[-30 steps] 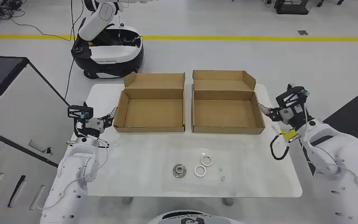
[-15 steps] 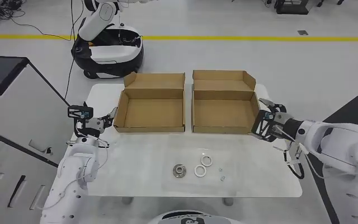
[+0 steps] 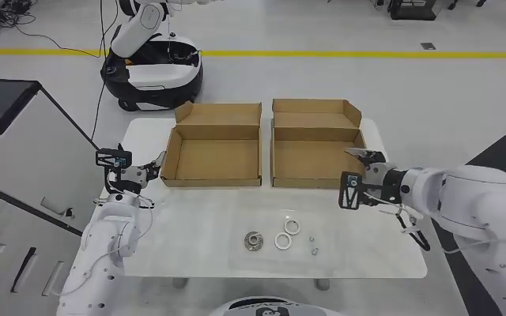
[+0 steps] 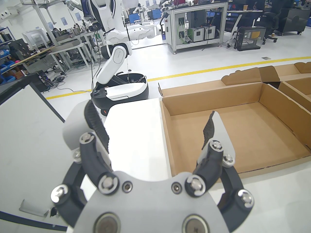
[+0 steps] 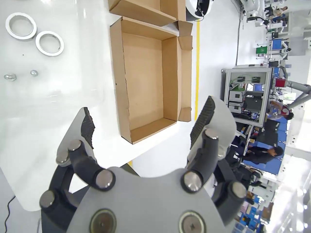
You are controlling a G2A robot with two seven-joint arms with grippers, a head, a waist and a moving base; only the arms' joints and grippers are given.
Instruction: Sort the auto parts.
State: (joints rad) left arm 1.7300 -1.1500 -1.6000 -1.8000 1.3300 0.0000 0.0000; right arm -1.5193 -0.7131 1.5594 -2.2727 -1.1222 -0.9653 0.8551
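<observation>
Sitting along the tabletop's (image 3: 198, 237) far edge are the left box (image 3: 213, 162) and right box (image 3: 320, 162). The right gripper (image 5: 147, 107), near the right box's front corner, and the left gripper (image 4: 150, 110), at the left edge, both gape wide and hold nothing. The flange (image 3: 253, 240), rings (image 3: 282, 241) and nuts (image 3: 315, 252) lie near the middle of the front edge.

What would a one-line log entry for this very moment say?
left gripper: open, beside left box | right gripper: open, over table near right box | rings, nuts, hub: on table, unboxed
</observation>
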